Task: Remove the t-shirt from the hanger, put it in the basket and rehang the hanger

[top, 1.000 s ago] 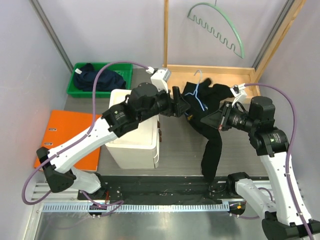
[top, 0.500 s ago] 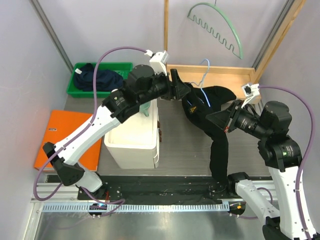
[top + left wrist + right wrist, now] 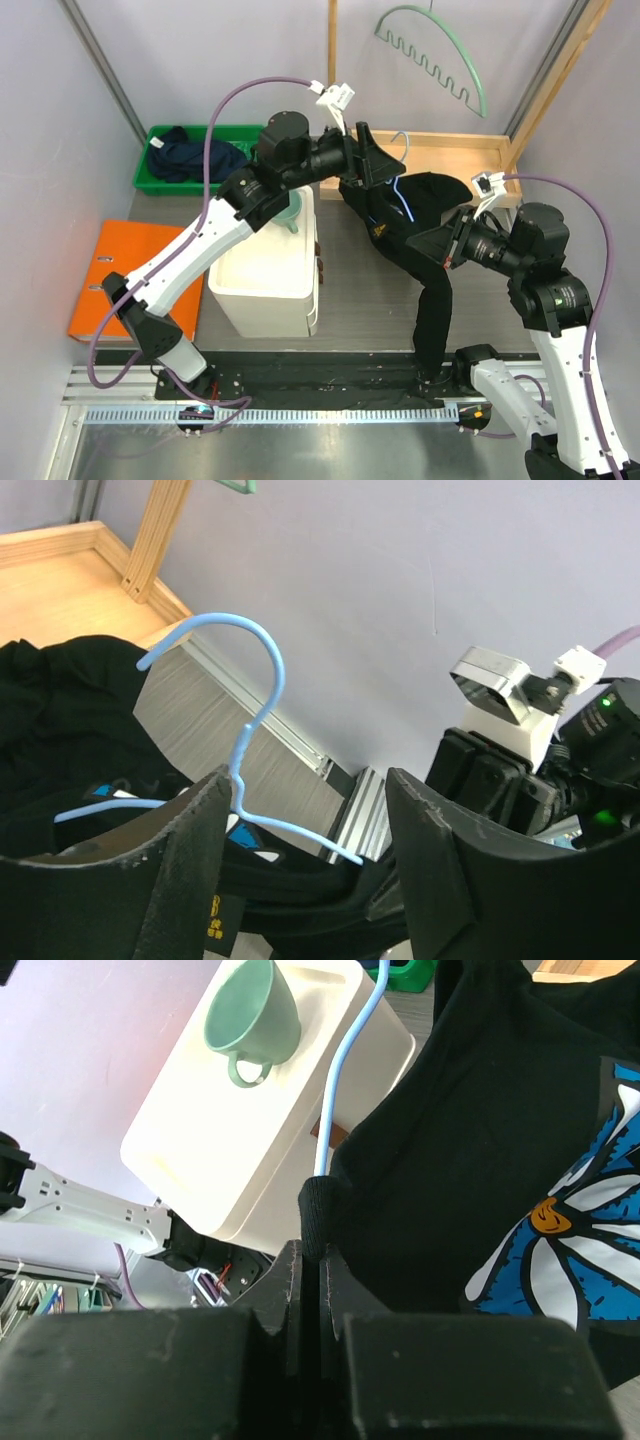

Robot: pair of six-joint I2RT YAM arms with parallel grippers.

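A black t-shirt with a blue-and-white flower print hangs on a light blue wire hanger above the table, one end drooping to the front rail. My left gripper is open; its jaws straddle the hanger's neck, which rests against the left finger, the hook standing free above. My right gripper is shut on a folded edge of the t-shirt, right beside the hanger's wire.
A white box with a green cup on it stands left of the shirt. A green bin of dark clothes, an orange folder, a wooden frame and a green wall hanger surround it.
My left gripper has risen and moved back and to the right along with the hanger. The shirt now stretches between the hanger and my right gripper, which kept its hold.
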